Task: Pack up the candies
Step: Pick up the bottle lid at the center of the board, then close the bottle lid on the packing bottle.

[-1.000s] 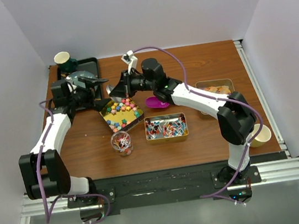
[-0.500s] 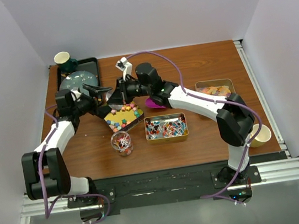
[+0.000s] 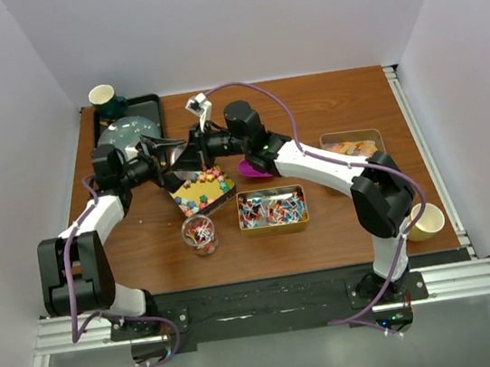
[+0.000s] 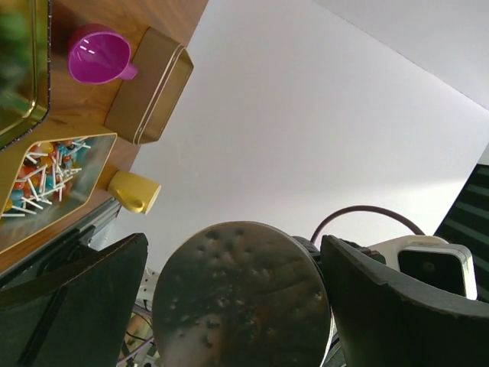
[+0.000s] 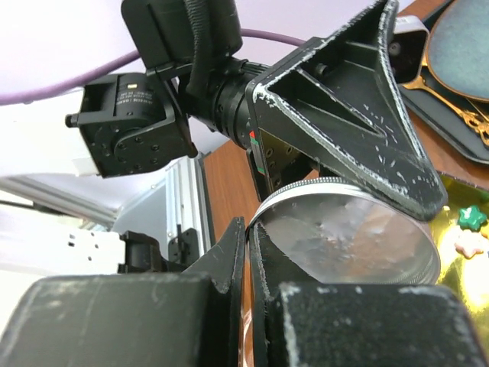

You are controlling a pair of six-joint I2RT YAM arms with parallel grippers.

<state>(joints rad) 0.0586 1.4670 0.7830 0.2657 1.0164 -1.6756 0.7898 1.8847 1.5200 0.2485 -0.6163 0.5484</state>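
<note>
Well, the brown desk (image 3: 324,99) fills the middle of the overhead view, and both arms reach in toward its upper centre, where they meet. At the upper left sits a dark tray (image 3: 150,105), right next to the sweets. Just below the meeting point lies a gold rectangular tray (image 3: 203,210) heaped with multicolour candies (image 3: 202,188). Lower right of it is a rectangular gold tin (image 3: 274,229) holding red-white-blue wrapped candies (image 3: 271,207). A second tin (image 3: 350,135) toward the right edge holds orange gummies (image 3: 349,145). A small glass jar (image 3: 199,235) with a few sweets inside stands below the rectangular tray. The left end effector (image 4: 233,241) is open around a round metal lid (image 5: 344,222), one finger on each side of it. The right end effector (image 5: 247,229) has its fingers drawn almost together right at that lid's rim. From where I stand I cannot tell whether the rim is caught between them. A purple scoop (image 3: 256,167) lies between the rectangular tray and the right arm, and a yellow cup (image 3: 428,222) stands at the lower right.
</note>
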